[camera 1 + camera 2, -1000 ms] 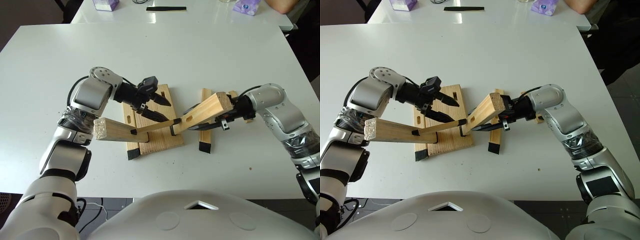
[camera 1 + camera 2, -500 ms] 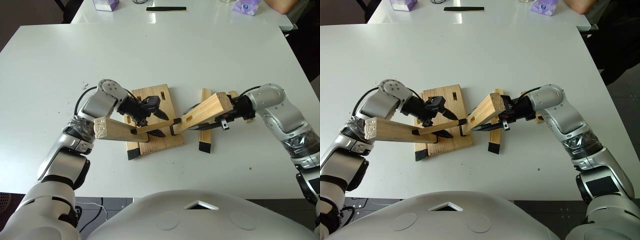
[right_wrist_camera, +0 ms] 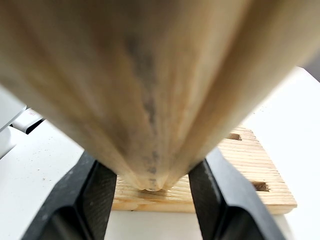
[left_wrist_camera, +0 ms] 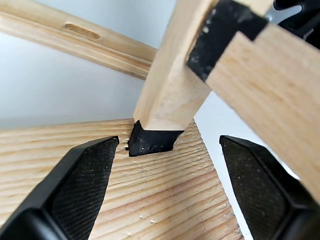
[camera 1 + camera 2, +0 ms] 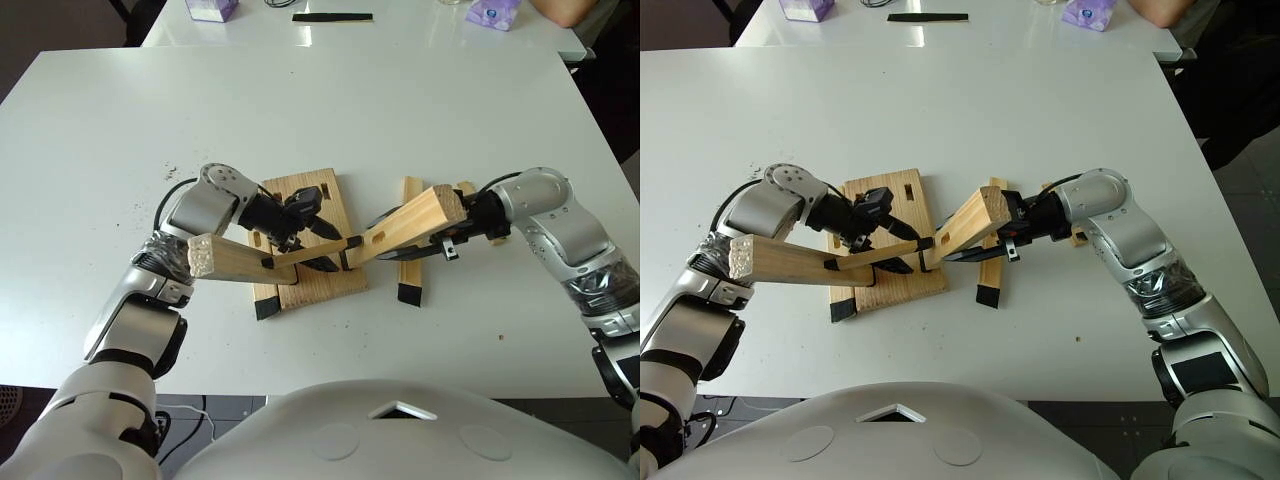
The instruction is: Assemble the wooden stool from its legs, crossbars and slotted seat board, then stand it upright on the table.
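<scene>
**Two legs and a crossbar bridged over the seat board**

The left arm [image 5: 200, 205] sits left of the seat board [image 5: 322, 200], bent at the elbow, with its forearm running across toward the board's middle. Just off the board's near-left side, the left leg [image 5: 232, 262] juts out over the table [image 5: 120, 150]. It is raised and tilted, with its pale end face toward the robot.

The left gripper [image 4: 169, 142] hovers above the board with its fingers [image 4: 82, 187] spread wide. They are under the crossbar [image 5: 298, 257] and touch neither it nor the board. The crossbar spans the near half of the board and joins the left leg to the right leg [image 5: 408, 222] through black fittings.

The board lies flat on the table, and its slots show as open dark cuts in its face. A black-tipped piece [image 5: 265, 308] lies alongside its left edge.

The right leg slopes up and away from the board's right edge. Its black-capped lower end appears to rest on the board. The right gripper [image 3: 150, 170] is clamped on that leg's upper part, with one finger pressed against each side.

Below the raised leg, just right of the board, a loose stick [image 5: 410, 195] lies flat on the table. A second stick [image 5: 466, 188] lies just beyond it. The right arm [image 5: 545, 205] is farthest right, with its elbow bent and its forearm pointing back toward the board.
</scene>
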`<state>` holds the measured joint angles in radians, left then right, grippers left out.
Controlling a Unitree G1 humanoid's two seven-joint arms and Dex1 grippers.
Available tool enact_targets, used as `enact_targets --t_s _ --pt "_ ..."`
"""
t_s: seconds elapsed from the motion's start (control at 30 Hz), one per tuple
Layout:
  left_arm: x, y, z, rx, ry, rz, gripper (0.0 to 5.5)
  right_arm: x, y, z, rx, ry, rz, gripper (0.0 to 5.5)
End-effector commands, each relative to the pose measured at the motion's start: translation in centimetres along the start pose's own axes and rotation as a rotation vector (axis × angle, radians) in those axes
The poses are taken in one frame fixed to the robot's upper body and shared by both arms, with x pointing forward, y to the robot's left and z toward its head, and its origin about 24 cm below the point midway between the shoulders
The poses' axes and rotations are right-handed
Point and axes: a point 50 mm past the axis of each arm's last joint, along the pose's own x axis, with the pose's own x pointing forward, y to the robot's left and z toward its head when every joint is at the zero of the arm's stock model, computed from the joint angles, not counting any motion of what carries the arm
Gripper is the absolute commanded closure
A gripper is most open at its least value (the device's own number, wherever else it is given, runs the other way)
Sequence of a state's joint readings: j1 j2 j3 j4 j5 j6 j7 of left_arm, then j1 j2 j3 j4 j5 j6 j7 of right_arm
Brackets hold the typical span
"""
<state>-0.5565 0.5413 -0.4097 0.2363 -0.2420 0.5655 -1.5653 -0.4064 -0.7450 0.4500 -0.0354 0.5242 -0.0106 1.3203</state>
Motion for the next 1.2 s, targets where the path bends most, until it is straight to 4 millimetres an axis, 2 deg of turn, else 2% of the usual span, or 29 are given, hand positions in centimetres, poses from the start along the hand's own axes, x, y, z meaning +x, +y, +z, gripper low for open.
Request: enact_targets --t_s 0.03,0.3,0.5,0.83,0.93,1.07,1.13,1.2 --pt "-0.9 -0.6 4.4 0.121 -0.137 -0.030 1.73 -0.3 2.0 -4.7 0.145 0.314 0.052 3.51" --pt "-1.0 -0.8 4.7 0.120 -0.169 -0.027 1.73 -0.5 1.8 -5.2 0.153 0.341 0.036 3.51" --pt "-0.8 -1.1 4.7 0.124 -0.166 -0.039 1.73 -1.7 2.2 -6.5 0.274 0.320 0.024 3.51" --pt "-1.2 -0.8 3.9 0.142 -0.117 0.016 1.73 -1.3 2.2 -6.0 0.236 0.308 0.037 3.51" --pt "-2.8 -0.3 4.2 0.177 -0.136 0.130 1.73 -1.6 2.2 -5.9 0.228 0.306 0.004 3.51" --pt "-6.4 0.0 5.4 0.234 -0.240 0.381 1.73 -1.6 2.2 -5.9 0.224 0.305 -0.017 3.51" --pt "-8.1 0.0 5.4 0.279 -0.235 0.520 1.73 -1.5 2.1 -5.8 0.217 0.304 -0.031 3.51" --pt "-9.8 -0.3 4.5 0.296 -0.214 0.640 1.73 -1.6 2.0 -5.5 0.211 0.297 -0.053 3.51"
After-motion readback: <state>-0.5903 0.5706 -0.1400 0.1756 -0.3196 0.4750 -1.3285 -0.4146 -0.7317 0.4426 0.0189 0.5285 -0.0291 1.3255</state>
